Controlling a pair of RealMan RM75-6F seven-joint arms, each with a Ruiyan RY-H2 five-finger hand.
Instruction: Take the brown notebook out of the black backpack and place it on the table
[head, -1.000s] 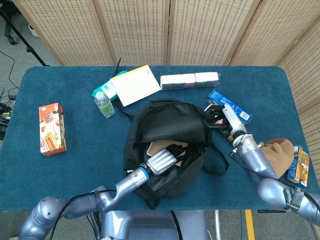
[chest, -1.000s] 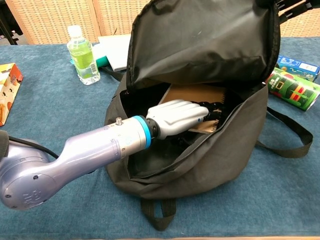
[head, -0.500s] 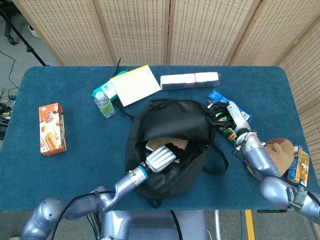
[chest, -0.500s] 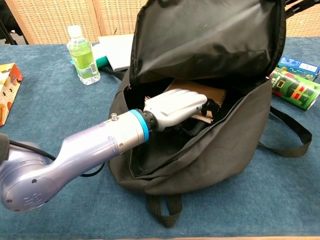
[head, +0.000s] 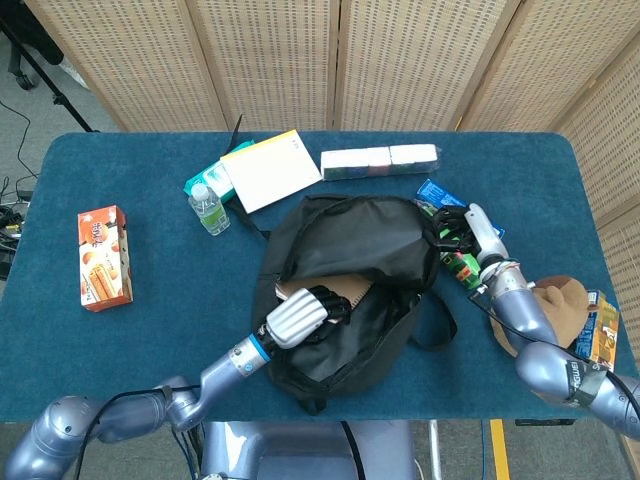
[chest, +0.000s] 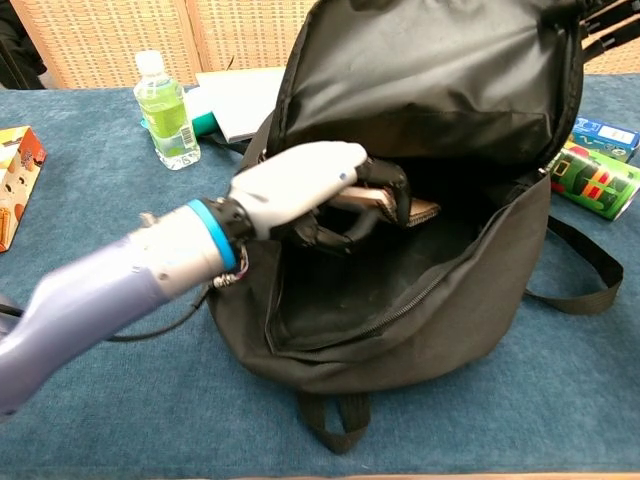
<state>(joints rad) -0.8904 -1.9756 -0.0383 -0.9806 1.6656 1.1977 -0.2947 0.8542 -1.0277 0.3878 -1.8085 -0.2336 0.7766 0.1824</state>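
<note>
Since earlier frame left hand (chest: 300, 190) pulls back toward backpack (head: 345, 290) mouth, fingers clamped on brown notebook (chest: 385, 200), still inside; right hand (head: 470, 228) grips backpack top; desk (head: 150, 340) placement remains

Small clear plastic bottle of green drink (head: 208, 210), white pad with yellow edge (head: 270, 170), orange snack carton (head: 104, 257), white wrapped tissue packs (head: 380, 161), green cylindrical can (chest: 600, 178), blue box (chest: 607, 136), brown plush toy (head: 556, 306)

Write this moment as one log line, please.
left hand: grips notebook | backpack: open | right hand: holds backpack top | notebook: still inside backpack
</note>
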